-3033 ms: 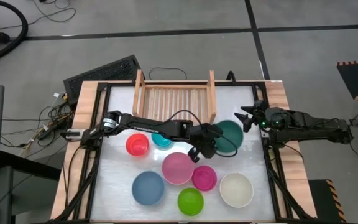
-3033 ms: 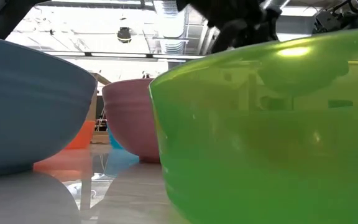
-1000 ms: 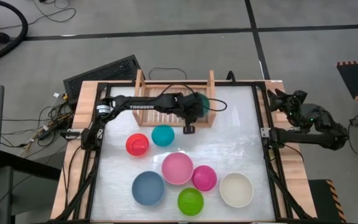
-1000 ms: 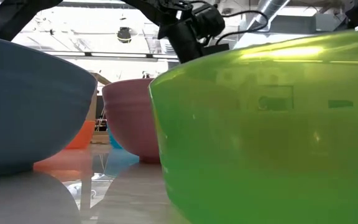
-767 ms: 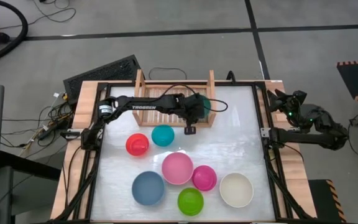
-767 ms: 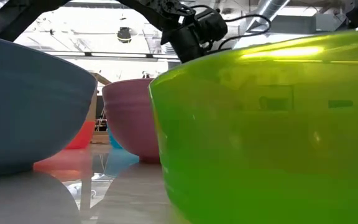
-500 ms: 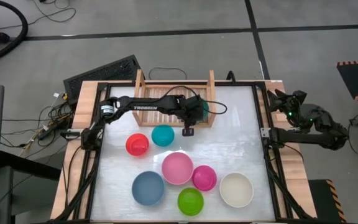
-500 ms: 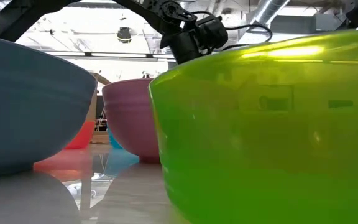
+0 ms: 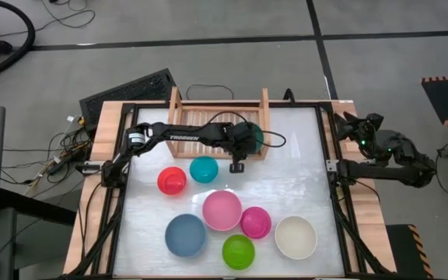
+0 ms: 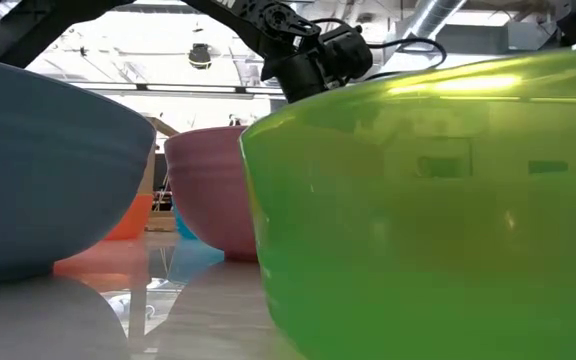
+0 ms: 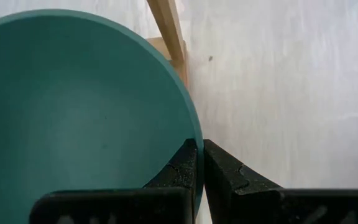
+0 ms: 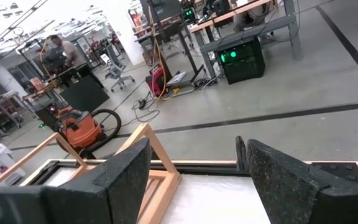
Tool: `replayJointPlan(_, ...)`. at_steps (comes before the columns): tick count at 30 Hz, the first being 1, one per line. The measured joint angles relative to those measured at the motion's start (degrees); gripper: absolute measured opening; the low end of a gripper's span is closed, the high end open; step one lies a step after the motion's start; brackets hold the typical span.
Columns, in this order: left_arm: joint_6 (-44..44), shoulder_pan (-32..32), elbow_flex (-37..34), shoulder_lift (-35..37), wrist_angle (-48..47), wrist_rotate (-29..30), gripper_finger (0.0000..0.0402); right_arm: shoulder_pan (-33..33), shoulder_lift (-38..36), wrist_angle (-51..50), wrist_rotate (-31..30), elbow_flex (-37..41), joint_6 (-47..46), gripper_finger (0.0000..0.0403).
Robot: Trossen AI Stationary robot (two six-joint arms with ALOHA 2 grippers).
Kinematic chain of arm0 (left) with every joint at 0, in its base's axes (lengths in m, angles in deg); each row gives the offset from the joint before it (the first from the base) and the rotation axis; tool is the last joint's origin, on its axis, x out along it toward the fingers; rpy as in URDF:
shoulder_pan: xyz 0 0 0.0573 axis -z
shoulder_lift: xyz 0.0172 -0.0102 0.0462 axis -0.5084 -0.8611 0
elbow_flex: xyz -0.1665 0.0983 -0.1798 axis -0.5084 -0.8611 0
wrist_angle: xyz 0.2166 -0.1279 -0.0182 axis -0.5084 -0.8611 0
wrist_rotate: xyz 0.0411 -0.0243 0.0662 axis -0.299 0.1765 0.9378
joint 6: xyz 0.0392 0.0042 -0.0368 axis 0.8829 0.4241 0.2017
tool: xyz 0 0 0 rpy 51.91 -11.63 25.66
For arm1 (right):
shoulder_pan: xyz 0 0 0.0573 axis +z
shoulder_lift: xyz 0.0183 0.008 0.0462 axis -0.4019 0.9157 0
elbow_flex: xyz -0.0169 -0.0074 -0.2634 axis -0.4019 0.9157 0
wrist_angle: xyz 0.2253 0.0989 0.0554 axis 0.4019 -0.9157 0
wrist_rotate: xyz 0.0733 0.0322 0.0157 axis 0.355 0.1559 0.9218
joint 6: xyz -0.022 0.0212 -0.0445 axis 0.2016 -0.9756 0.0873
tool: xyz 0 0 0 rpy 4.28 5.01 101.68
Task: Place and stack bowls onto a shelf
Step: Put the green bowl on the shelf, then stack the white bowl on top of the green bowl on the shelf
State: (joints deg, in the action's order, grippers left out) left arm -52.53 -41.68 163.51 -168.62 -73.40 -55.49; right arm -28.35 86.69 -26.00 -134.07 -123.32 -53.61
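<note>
While pinched by left gripper [image 11: 199, 163], dark green bowl [image 11: 79, 118]

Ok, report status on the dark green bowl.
Left tool shut on dark green bowl rim, over shelf right end. Right tool open, parked at table edge. Nothing blocking.

the floor [image 9: 379, 31] was grey concrete crossed by dark tape lines. a dark keyboard [image 9: 127, 89] lay just beyond the table's [image 9: 302, 187] far left corner, and loose cables [image 9: 57, 152] trailed beside its left edge. an orange vacuum [image 12: 82, 130] with a black hose stood on the floor. farther back were desks [image 12: 229, 15], office chairs [image 12: 120, 74] and a black box with a green light [image 12: 241, 59]. a person [image 12: 58, 53] stood far off. ceiling ducts [image 10: 268, 20] ran overhead under bright lights.
</note>
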Motion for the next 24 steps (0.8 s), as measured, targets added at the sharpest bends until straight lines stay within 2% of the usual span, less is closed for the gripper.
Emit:
replayJointPlan(4,-0.3,-0.1,0.0,-0.2,-0.1,0.0,0.0029,0.0,0.0,0.0,0.1,0.0,0.0,0.0292)
replayJointPlan(9,0.1,-0.1,0.3,-0.3,-0.3,0.2,0.0092,0.0,0.0,0.0,0.1,0.0,0.0,0.0292)
replayJointPlan(15,-0.3,-0.1,4.9,-0.3,-3.4,0.3,0.0164,0.0,0.0,0.0,0.1,0.0,0.0,0.0292)
replayJointPlan(19,-0.3,-0.1,7.4,-0.2,-4.3,0.4,0.0192,0.0,0.0,0.0,0.1,0.0,0.0,0.0292)
replayJointPlan(24,2.0,-0.1,14.0,-0.2,-14.8,0.8,0.0207,0.0,0.0,0.0,0.2,0.0,0.0,0.0292)
